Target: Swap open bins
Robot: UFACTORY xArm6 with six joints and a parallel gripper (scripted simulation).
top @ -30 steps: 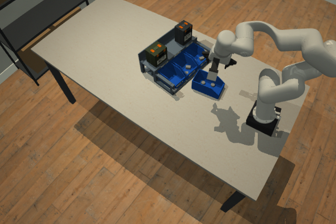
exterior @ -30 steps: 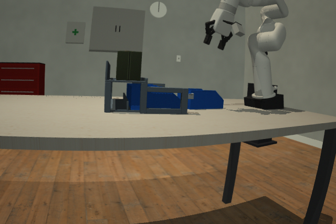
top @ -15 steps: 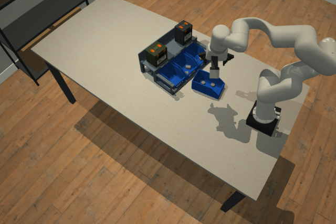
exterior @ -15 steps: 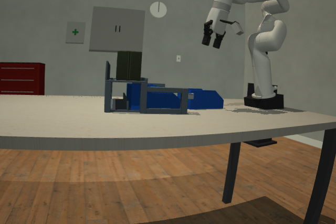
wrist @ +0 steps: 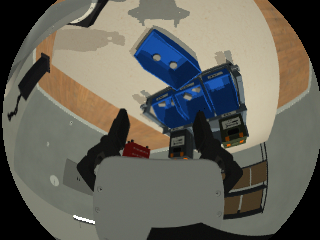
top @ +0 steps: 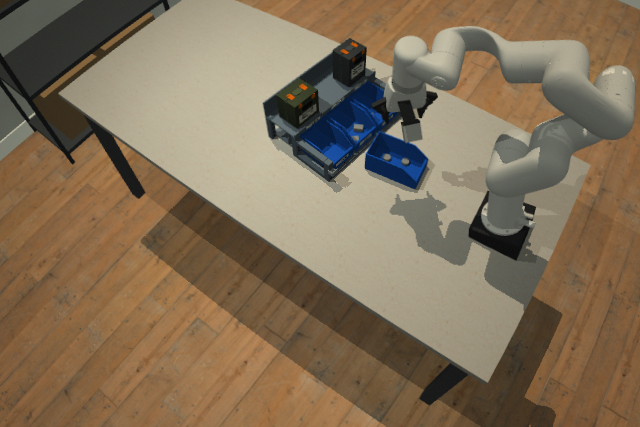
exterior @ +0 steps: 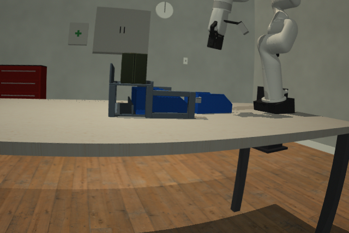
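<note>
On the pale table (top: 206,102) (exterior: 70,129) (wrist: 110,70), the empty blue bin (top: 321,144) (exterior: 169,105) (wrist: 218,95) is seen low, at the shelf's (top: 320,69) (exterior: 149,100) (wrist: 242,89) other end from the high gripper (top: 404,110) (exterior: 215,42) (wrist: 161,117), whose fingers are spread wide.

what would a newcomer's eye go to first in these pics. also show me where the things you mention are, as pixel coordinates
Probably the big white arm (top: 522,58) (exterior: 278,39), which rises from a black base at one end of the table and reaches toward the shelf. Next, the bright blue bins: three side by side in the low grey shelf (top: 312,156) (exterior: 149,102), and one (top: 395,166) (exterior: 215,103) (wrist: 165,60) on the table just in front, with two small pale parts in it.
</note>
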